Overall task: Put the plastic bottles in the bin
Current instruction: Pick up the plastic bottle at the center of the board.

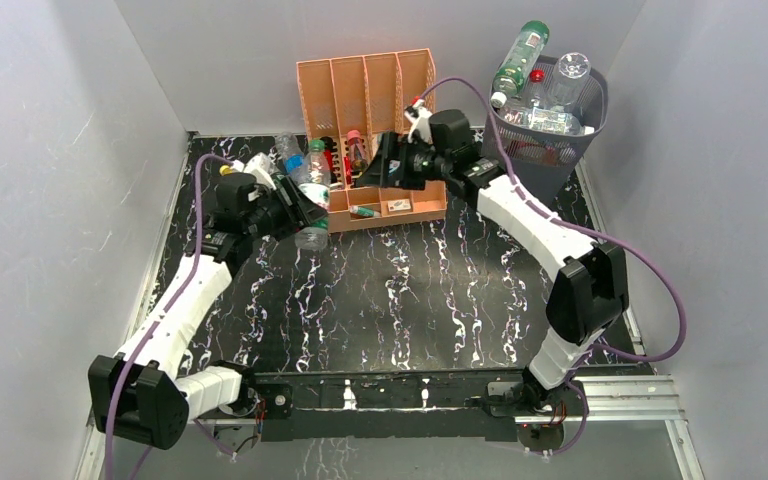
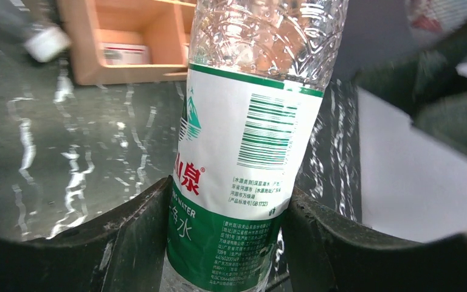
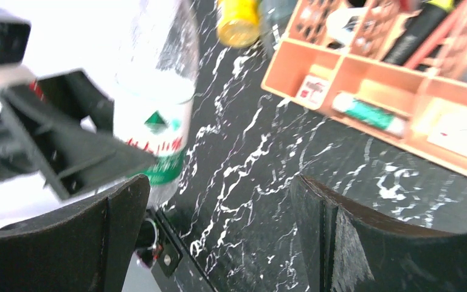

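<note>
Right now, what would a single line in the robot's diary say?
left fingers: closed on clear plastic bottle with green-and-white label | right fingers: open, empty | dark grey round mesh bin: several bottles inside

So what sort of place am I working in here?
Most likely a lab test cell, not a home: plain grey panels box in a black marbled table, with a staged peach organizer and a mesh bin of bottles.

White arms [image 1: 175,310], blk joints [image 1: 585,290] (purple cables [image 1: 660,272]); L pincer [image 2: 228,188], R pincer [image 3: 219,182] blk.
</note>
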Robot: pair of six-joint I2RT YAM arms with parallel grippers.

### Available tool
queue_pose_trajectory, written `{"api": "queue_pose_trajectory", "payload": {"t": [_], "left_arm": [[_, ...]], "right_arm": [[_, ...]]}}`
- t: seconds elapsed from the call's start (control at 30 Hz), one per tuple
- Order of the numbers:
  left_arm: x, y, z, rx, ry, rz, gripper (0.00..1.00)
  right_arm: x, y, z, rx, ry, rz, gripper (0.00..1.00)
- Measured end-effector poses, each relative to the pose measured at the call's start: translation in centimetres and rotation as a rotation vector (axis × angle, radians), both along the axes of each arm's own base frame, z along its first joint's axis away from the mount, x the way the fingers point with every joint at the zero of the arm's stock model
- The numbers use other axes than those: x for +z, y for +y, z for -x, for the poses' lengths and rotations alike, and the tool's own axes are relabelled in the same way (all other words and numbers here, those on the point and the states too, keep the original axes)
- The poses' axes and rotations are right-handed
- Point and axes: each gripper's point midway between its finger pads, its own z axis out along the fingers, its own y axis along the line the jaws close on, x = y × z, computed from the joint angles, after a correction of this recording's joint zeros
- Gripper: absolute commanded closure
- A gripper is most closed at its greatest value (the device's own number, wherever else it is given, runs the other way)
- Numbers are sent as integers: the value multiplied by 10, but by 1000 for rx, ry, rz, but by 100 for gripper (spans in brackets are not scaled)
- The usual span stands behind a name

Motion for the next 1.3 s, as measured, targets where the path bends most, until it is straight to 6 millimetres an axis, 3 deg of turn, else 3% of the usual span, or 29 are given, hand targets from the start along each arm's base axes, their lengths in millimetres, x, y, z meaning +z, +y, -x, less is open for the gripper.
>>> {"api": "queue_pose_trajectory", "payload": {"t": [0.13, 0.5, 0.57, 0.7, 0.8, 0.87, 1.03, 1.07, 1.2, 1.3], "left_arm": [[9, -33, 12, -121, -40, 23, 55], [8, -110, 39, -353, -64, 11, 55], [7, -117, 41, -368, -68, -3, 54], [9, -127, 39, -375, -83, -26, 52], [10, -130, 39, -383, -91, -35, 50], [13, -132, 39, -387, -101, -37, 47], [16, -135, 39, -396, -117, -42, 17], [17, -135, 38, -398, -123, -44, 5], [18, -132, 36, -392, -139, -66, 2], [25, -130, 32, -373, -160, -78, 2]], "right_arm": [[9, -21, -23, -66, 2, -23, 2], [30, -14, -17, -23, -2, -89, 2], [29, -14, -17, -22, 1, -88, 7], [29, -19, -20, -32, -14, -76, 30], [29, -25, -23, -52, -32, -55, 59], [28, -29, -24, -58, -45, -40, 70], [27, -37, -28, -78, -48, -17, 75], [27, -40, -29, -83, -47, -12, 75], [36, -55, -38, -113, -65, 12, 76], [59, -80, -58, -187, -121, 30, 76]]}}
